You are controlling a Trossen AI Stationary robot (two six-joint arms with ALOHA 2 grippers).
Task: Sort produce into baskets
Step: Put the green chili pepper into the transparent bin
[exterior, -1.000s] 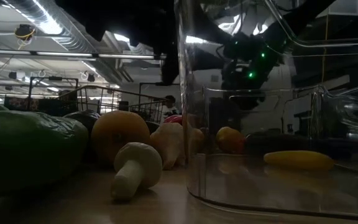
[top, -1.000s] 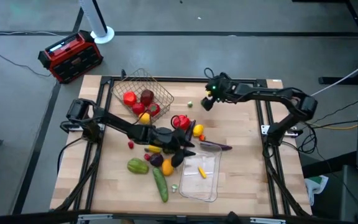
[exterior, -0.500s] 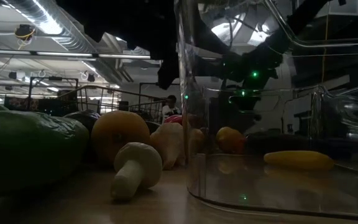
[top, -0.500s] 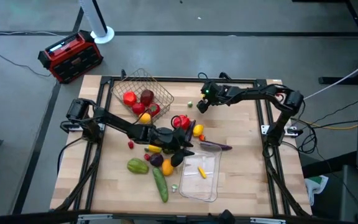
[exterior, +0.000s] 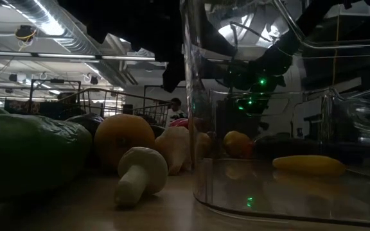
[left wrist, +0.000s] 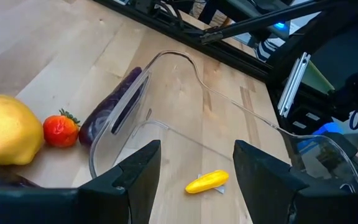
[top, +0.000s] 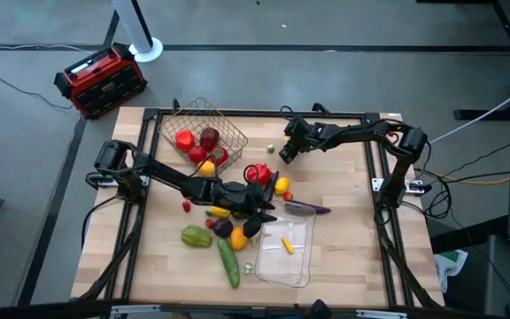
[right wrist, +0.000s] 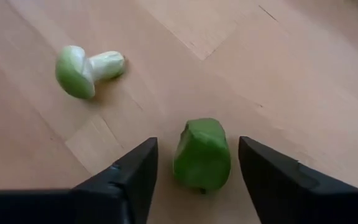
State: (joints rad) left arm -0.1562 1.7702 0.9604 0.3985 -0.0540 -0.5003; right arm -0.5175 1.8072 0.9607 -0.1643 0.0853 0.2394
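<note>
My right gripper (top: 283,154) is open, low over the far middle of the table. In the right wrist view its fingers (right wrist: 197,144) stand on either side of a small green piece of produce (right wrist: 202,154) that lies on the wood; I see no touch. A small green mushroom (right wrist: 86,68) lies just beyond it. My left gripper (top: 266,213) is open and empty over the produce pile, at the clear tray's (top: 286,250) far left corner. A yellow piece (left wrist: 207,182) lies in the tray. The wire basket (top: 204,133) holds red fruits.
A cucumber (top: 228,263), a green squash (top: 197,237), an eggplant (top: 308,209), a lemon (left wrist: 5,130) and a strawberry (left wrist: 59,130) lie around the tray. A red-and-black box (top: 100,80) stands on the floor beyond the far left corner. Bare wood lies at the right.
My right gripper has moved down and a little toward the table's left edge, closing on the small green pieces near the far middle. My left arm and the produce have kept still.
</note>
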